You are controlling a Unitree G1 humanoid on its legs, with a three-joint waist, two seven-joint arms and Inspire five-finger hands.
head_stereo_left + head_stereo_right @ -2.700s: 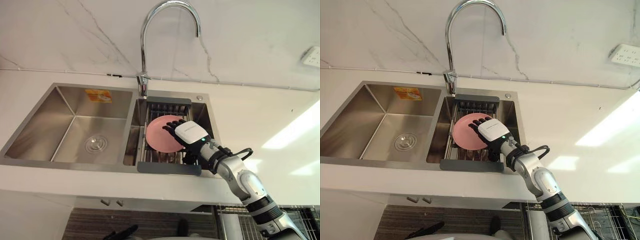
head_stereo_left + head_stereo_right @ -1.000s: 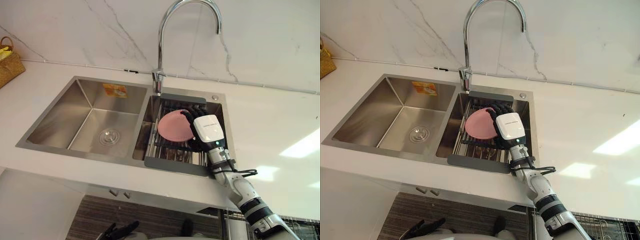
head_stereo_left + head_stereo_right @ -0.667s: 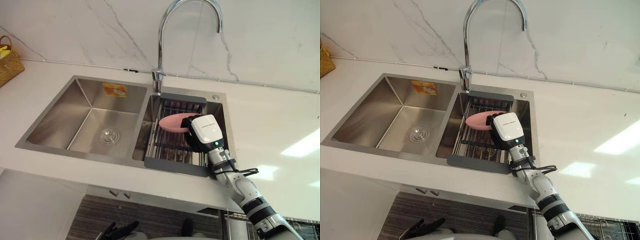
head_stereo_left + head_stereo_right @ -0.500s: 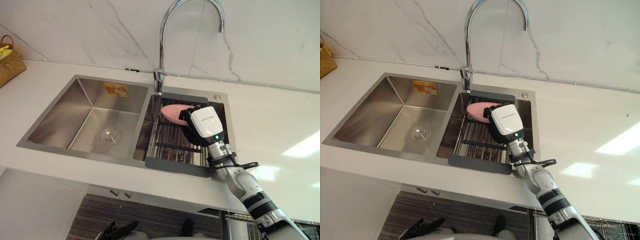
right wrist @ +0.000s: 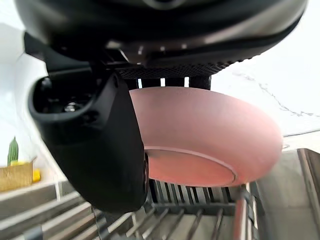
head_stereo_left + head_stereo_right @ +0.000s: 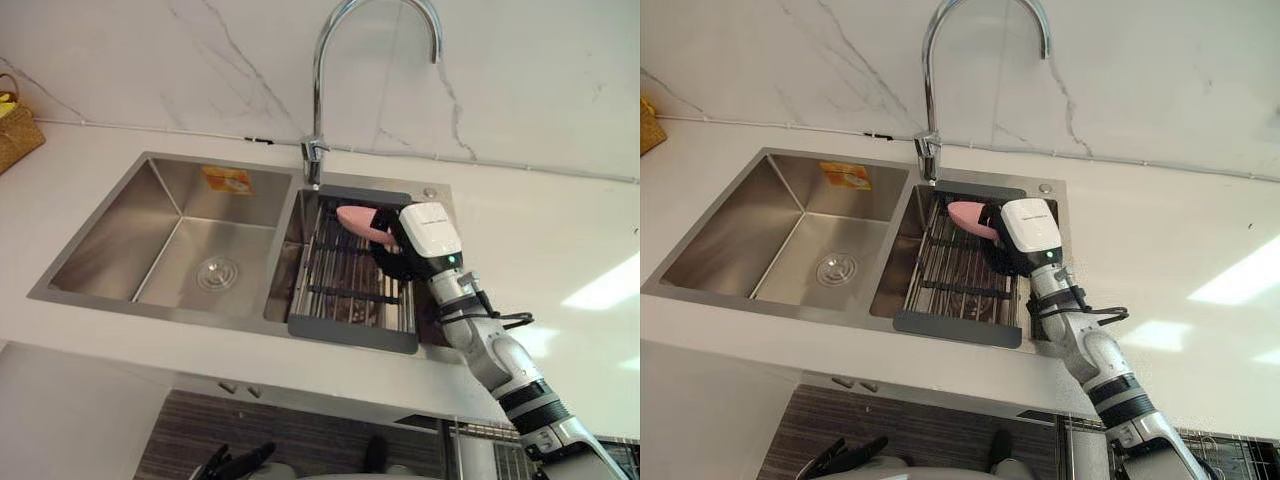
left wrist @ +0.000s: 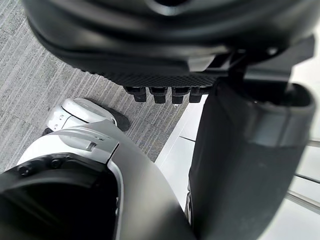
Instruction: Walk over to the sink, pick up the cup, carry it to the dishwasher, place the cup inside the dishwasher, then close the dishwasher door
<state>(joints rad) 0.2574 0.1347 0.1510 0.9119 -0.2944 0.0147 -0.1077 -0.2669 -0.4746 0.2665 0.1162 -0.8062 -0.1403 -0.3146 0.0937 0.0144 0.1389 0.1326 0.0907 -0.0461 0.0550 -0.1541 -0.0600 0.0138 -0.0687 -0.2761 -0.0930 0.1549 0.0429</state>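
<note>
Task names a cup. What the hand has is a shallow pink round dish (image 6: 355,218), so that is what the notes follow.

- Right hand (image 6: 428,232): reaches over the right basin of the stainless-steel double sink (image 6: 150,215). Closed on the dish at one edge. In the right wrist view the thumb (image 5: 100,150) lies against the near rim and underside, and the fingers (image 5: 162,80) curl over the far side.
- Dish: held in the air over the back end of the dark-framed wire draining rack (image 6: 345,290). Rack bars show below it with a gap, so it looks clear of them. It sits close under the tall chrome gooseneck tap (image 6: 318,80), near the tap's base. The foot ring faces down.
- Left hand (image 6: 238,463): low by the robot's side, fingers loosely extended, nothing in them. Idle.
- Woven basket (image 6: 15,130) stands at the far left of the white countertop (image 6: 560,250), well apart from the work.

Step in hand, as I judge it: the lift-out, just before the carry to the dishwasher.

How to do it well:
- The grip is on one edge of a smooth, shallow dish, so it could pivot or slide. Keep the pinch firm and the wrist steady.
- Raise it straight up first, clear of the rack frame and the sink rim, then draw it back toward the body.
- Mind the tap column when swinging away.
- Turn slowly and keep the dish close to level.
</note>
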